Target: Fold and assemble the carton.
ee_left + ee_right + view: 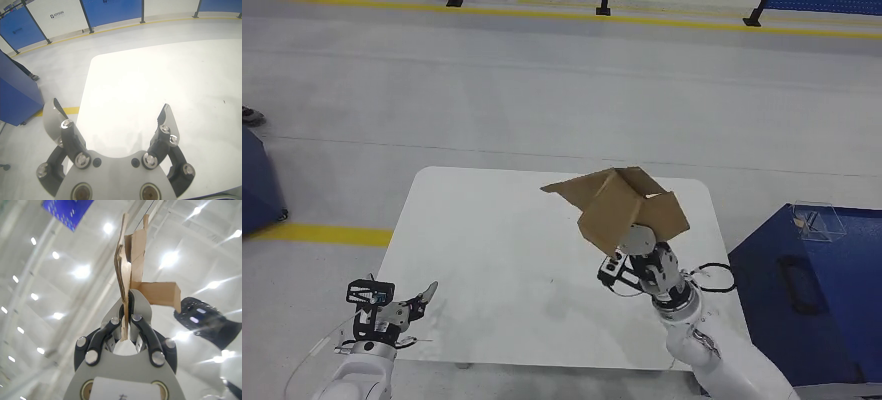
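The carton (617, 205) is clamped between the right fingers (140, 302), which are closed tightly on one of its cardboard panels. The gripped panel is seated deep between the fingers, and its lower edge reaches back past the finger pads towards the wrist. Beyond the fingertips the carton (122, 266) stands up and away from the wrist, only partly folded. One flap is bent off sideways just beside one fingertip, and further panels spread open above. In the top view the carton is held clear of the table (492, 260), raised over the far corner on the right arm's side

The left fingers (168, 119) are spread wide apart, and nothing is held between them. The white table (151, 75) lies ahead of and below these fingers, and its left edge runs just beside one of them. In the top view the left fingers (425, 294) are placed at the near table edge, well apart from the carton and the right fingers
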`<move>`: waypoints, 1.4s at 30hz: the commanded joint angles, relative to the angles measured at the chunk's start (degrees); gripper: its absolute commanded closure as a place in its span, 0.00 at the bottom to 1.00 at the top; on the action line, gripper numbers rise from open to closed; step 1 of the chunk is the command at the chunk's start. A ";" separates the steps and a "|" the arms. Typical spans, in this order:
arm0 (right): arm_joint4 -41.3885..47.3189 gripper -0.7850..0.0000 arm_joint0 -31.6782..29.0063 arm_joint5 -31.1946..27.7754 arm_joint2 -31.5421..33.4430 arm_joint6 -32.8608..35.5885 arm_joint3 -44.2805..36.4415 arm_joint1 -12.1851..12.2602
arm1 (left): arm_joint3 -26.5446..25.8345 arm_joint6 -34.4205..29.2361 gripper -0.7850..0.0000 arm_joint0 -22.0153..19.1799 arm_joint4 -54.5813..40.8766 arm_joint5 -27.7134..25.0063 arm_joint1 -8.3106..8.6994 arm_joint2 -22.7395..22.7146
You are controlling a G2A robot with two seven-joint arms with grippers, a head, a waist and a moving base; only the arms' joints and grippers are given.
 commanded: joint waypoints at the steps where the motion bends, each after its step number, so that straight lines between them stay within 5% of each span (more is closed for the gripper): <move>1: 7.85 1.00 0.29 9.70 -2.97 -5.11 0.77 -0.52 | 0.00 0.00 0.00 0.00 0.00 0.00 0.00 0.00; 6: 13.88 1.00 3.04 11.96 -3.36 -11.32 2.72 -1.54 | 0.00 0.00 0.00 0.00 0.00 0.00 0.00 0.00; 9: 9.68 1.00 4.36 10.51 -0.90 -10.87 2.53 -1.84 | 0.00 0.00 0.00 0.00 0.00 0.00 0.00 0.00; 12: -6.68 1.00 5.10 4.15 3.36 -3.62 0.57 -1.92 | 0.00 0.00 0.00 0.00 0.00 0.00 0.00 0.00; 17: -51.36 1.00 5.98 -22.38 11.03 18.51 1.74 -1.26 | 0.00 0.00 0.00 0.00 0.00 0.00 0.00 0.00; 19: -58.68 1.00 6.24 -28.60 13.31 20.99 3.14 -0.99 | 0.00 0.00 0.00 0.00 0.00 0.00 0.00 0.00; 26: -79.72 1.00 6.07 -45.40 20.24 25.48 7.11 -0.09 | 0.00 0.00 0.00 0.00 0.00 0.00 0.00 0.00; 34: -99.26 1.00 5.76 -64.80 19.76 24.44 14.38 -0.46 | 0.00 0.00 0.00 0.00 0.00 0.00 0.00 0.00; 42: -100.20 1.00 6.00 -66.97 19.53 22.32 15.39 -0.72 | 0.00 0.00 0.00 0.00 0.00 0.00 0.00 0.00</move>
